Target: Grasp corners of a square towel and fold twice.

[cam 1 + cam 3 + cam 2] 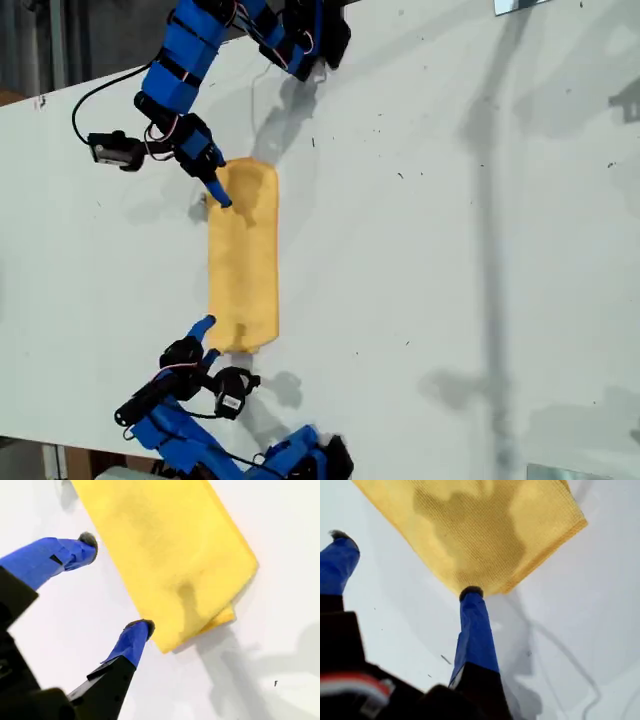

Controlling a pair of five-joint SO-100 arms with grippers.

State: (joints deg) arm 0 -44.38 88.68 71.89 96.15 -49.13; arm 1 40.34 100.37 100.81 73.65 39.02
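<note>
Towel (243,255), folded once into a long strip on the white table (450,250), lies between my first gripper (405,565) and my second gripper (117,585), both spread wide and empty; a shallow pinch could catch only one layer.

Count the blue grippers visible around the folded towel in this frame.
2. One gripper sits at the towel's end nearer the exterior view's top; the other gripper is at the end nearer that view's bottom. Both stand open, neither holding cloth. None seems hidden.
</note>
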